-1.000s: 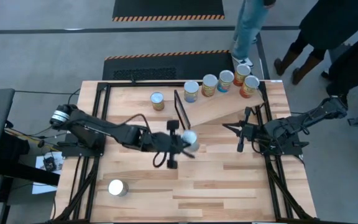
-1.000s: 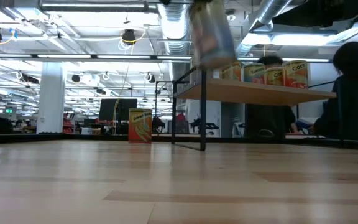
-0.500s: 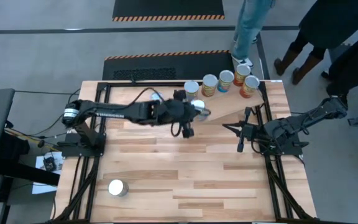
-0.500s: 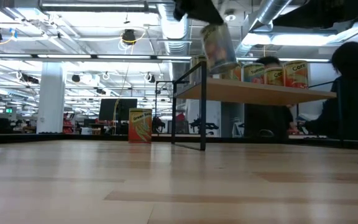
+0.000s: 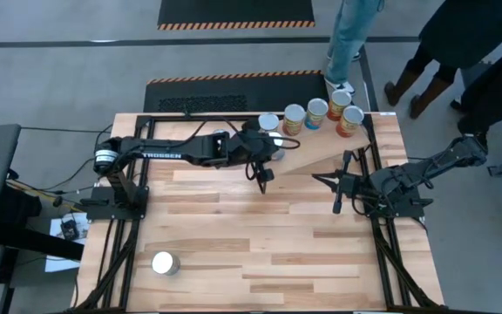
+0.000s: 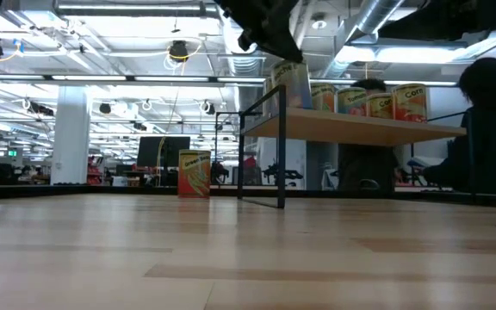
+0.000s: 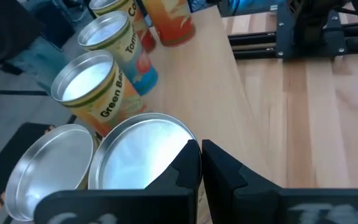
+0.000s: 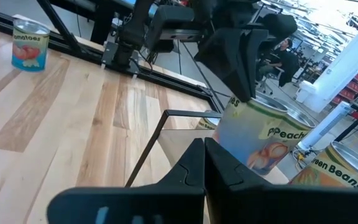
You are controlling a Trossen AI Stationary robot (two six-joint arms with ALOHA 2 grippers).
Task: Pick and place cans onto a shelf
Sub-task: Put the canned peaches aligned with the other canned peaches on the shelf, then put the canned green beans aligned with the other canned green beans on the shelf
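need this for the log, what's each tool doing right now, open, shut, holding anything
Left tool: shut on a peaches can, over the shelf.
Right tool: shut, holding nothing, waiting on the table's right side.

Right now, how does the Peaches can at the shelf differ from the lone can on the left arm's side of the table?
The Peaches can is at the shelf's end, beside the other cans; the lone can stands apart on the tabletop, far from the shelf. The left gripper is pinched shut on the Peaches can's top rim; nothing touches the lone can. Both have shiny silver tops.
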